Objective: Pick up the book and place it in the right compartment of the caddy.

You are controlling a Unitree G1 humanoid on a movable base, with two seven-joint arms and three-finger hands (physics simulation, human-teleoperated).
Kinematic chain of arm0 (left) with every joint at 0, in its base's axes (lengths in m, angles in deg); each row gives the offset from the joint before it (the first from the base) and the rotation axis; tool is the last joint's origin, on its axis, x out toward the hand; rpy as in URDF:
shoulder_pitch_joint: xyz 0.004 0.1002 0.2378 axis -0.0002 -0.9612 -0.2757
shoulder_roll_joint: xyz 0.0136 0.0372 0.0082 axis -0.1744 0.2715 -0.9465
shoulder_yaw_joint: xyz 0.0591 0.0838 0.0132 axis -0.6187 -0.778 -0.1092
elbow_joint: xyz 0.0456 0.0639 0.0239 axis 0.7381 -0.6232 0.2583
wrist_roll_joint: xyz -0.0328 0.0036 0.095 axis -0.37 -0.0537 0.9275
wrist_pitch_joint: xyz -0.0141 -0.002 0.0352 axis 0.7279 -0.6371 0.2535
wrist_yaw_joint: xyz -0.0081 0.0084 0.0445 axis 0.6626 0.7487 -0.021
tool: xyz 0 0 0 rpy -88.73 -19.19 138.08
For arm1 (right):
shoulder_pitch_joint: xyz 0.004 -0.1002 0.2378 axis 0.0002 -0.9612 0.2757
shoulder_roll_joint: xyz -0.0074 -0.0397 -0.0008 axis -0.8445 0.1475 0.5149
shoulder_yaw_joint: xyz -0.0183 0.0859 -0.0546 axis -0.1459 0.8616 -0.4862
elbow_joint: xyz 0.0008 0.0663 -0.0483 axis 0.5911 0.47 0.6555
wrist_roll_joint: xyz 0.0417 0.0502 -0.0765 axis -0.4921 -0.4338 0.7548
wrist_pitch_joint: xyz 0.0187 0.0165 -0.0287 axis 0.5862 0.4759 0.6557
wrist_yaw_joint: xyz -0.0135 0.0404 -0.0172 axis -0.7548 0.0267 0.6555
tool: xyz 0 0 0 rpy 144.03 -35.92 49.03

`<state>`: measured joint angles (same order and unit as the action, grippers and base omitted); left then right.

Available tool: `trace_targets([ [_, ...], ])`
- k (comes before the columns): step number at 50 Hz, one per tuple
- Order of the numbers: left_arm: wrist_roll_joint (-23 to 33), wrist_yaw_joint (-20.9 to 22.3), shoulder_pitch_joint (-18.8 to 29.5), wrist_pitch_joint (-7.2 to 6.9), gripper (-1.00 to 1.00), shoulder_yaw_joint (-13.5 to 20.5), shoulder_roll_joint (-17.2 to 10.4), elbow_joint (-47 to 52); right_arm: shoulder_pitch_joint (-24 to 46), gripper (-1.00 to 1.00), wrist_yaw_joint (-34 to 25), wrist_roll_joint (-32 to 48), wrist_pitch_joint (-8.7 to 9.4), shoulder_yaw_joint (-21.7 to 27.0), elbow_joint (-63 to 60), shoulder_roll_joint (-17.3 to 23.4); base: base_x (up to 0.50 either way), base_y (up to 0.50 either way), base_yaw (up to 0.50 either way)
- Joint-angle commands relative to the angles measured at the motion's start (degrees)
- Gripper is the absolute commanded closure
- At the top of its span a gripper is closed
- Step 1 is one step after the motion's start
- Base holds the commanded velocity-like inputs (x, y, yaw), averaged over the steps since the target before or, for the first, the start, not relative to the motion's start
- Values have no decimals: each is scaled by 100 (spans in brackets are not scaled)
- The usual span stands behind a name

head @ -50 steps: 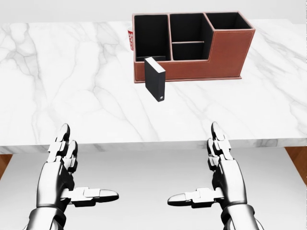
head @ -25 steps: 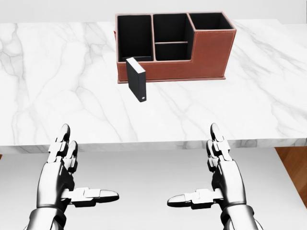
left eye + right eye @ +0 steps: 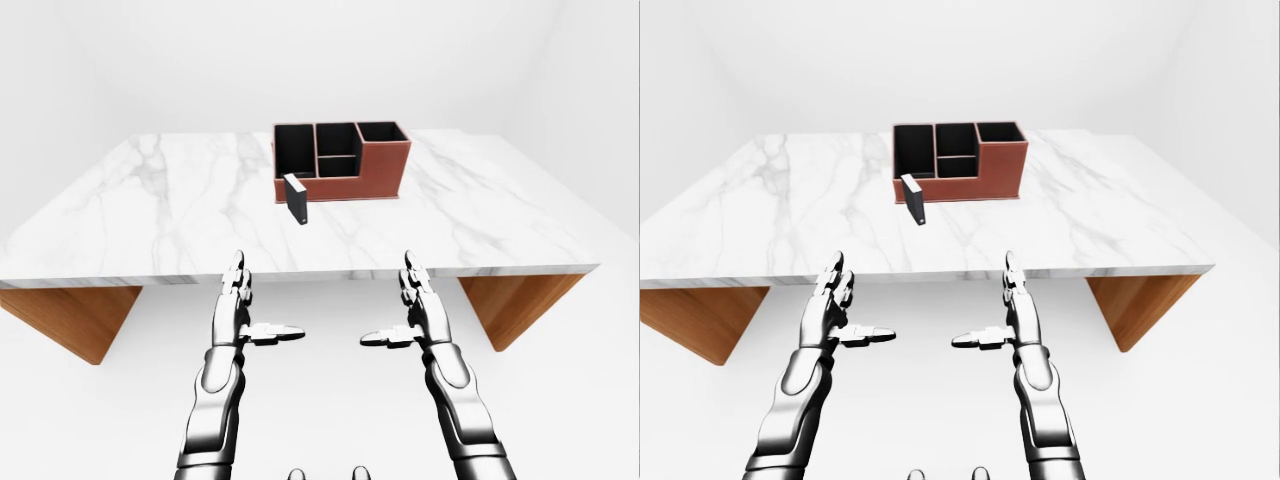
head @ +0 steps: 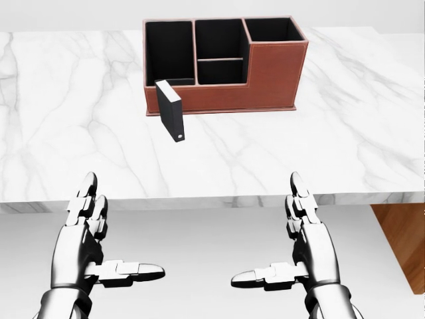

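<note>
A black book [image 4: 170,110] stands upright on the white marble table [image 4: 80,133], just below the left end of the caddy in the head view. The brown caddy [image 4: 265,80] has several black-lined compartments; its right compartment [image 4: 267,28] is taller-walled. Both hands hover below the table's near edge, apart from the book. My left hand [image 4: 99,252] is open, fingers up and thumb pointing inward. My right hand [image 4: 292,256] mirrors it, open and holding nothing.
The marble top rests on wooden supports [image 3: 75,318] at both ends [image 3: 510,305]. White floor and white walls surround the table. The table's near edge [image 4: 212,199] lies between my hands and the book.
The whole picture has shifted left: the caddy and book slid leftward in the head view, so the camera moved right. Both hands hold the same pose.
</note>
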<state>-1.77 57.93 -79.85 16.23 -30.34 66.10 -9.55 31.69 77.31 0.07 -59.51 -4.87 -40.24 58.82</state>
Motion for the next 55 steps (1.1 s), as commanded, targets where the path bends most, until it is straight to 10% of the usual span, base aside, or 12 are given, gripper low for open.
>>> trace_targets([
  [1,-1,-6,20,17,-100,5,0,-49,36,-100,-6,0,-46,6,102,0,0,-8,0],
  [55,16,-20,33,42,-100,-3,1,-85,-2,-100,-38,155,-63,-71,59,-10,24,0,0],
])
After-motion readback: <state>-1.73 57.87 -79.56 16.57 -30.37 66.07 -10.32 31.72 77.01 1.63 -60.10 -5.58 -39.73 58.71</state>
